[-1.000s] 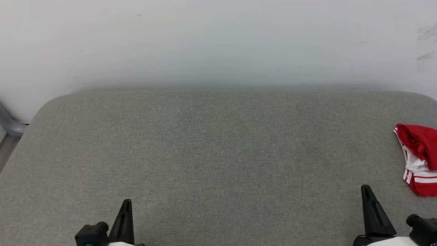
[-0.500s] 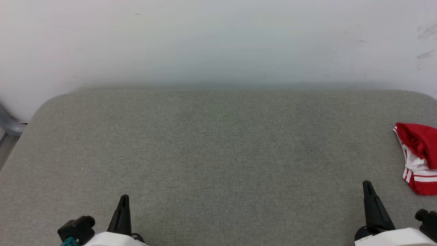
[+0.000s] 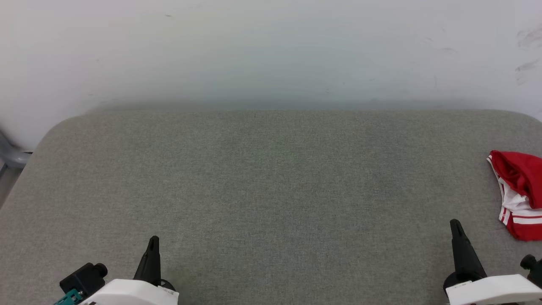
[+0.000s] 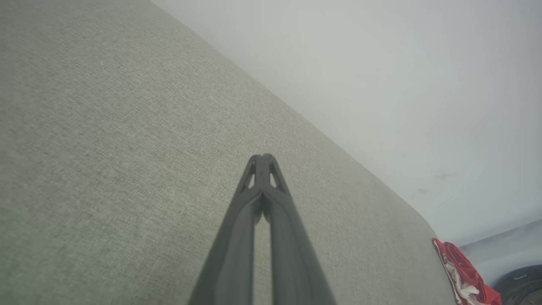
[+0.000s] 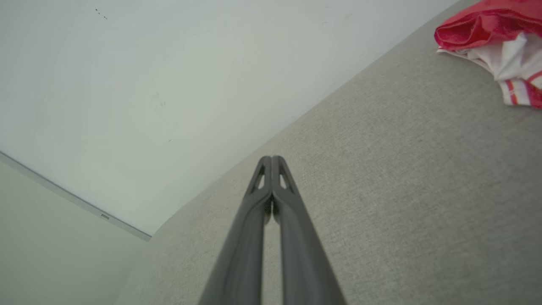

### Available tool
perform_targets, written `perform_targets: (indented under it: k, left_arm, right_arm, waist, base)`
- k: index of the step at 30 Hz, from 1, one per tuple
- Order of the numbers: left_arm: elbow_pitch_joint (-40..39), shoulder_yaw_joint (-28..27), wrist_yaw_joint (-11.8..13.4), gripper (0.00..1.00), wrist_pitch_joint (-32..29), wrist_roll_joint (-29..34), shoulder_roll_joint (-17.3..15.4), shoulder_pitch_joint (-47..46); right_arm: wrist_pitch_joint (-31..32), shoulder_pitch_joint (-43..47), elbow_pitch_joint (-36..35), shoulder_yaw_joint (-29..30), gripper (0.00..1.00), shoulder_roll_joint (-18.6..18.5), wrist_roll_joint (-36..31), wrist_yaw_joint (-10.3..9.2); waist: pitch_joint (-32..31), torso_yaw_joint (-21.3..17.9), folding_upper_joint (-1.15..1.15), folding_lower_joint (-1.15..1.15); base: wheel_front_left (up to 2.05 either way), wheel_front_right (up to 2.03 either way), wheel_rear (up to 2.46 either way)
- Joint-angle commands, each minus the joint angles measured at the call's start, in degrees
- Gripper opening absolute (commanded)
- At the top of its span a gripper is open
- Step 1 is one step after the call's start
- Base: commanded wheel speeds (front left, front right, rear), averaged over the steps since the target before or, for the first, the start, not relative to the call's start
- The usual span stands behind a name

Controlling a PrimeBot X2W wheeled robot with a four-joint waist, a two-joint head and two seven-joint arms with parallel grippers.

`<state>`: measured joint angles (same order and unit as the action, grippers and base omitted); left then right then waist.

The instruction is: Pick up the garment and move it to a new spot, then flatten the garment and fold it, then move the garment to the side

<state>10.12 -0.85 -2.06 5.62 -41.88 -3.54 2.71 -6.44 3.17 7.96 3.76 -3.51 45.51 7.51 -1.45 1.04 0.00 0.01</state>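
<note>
Grey woven cloth covers the table (image 3: 271,178), whose far corners are rounded and whose far edge meets a plain white wall (image 3: 271,51). Faint dark scuffs (image 3: 527,40) mark that wall above the table's far right corner. Off the far left corner a piece of curved grey tube (image 3: 10,156) shows; what it belongs to cannot be told.

The garment (image 3: 518,186) lies in a crumpled heap at the right edge of the table, roughly midway between the far and near edges, and part of it is cut off by the picture's border. Its far part is a bunched red fold; the part toward the near edge is white cloth with red-and-white striped trim. No chest graphic can be made out. In the left wrist view the garment (image 4: 463,273) shows small at the table's right end, with a dark rounded object (image 4: 523,288) beyond the edge there. In the right wrist view the garment (image 5: 487,25) sits at the upper right, crumpled on the cloth.

The left end effector (image 3: 153,242) is by the near edge, left of centre, well apart from the garment. Its two dark fingers are pressed together tip to tip and grip nothing. The right end effector (image 3: 455,224) is by the near edge toward the right, near the garment but not touching it, with bare cloth between them. It too is fully closed and empty.
</note>
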Motion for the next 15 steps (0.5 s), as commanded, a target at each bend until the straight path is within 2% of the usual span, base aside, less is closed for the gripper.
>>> perform_targets:
  k: [1,15]
  left_arm:
    - [-0.47,-0.55,-0.49,0.00,-0.53,-2.29,-0.20,-1.85]
    - [0.48,-1.70,-1.60,0.00,-3.13,-12.96,-0.01,-3.56]
  right_arm:
    - [0.52,-2.07,-0.27,0.21,0.00,-0.39,2.34,-0.01]
    - [3.09,-3.81,1.09,0.52,0.00,-0.39,12.43,-0.01]
  waist:
    - [0.03,-0.02,0.00,0.00]
    - [0.29,-0.19,0.00,-0.01]
  base:
    - [0.00,0.00,0.00]
    - [0.00,0.00,0.00]
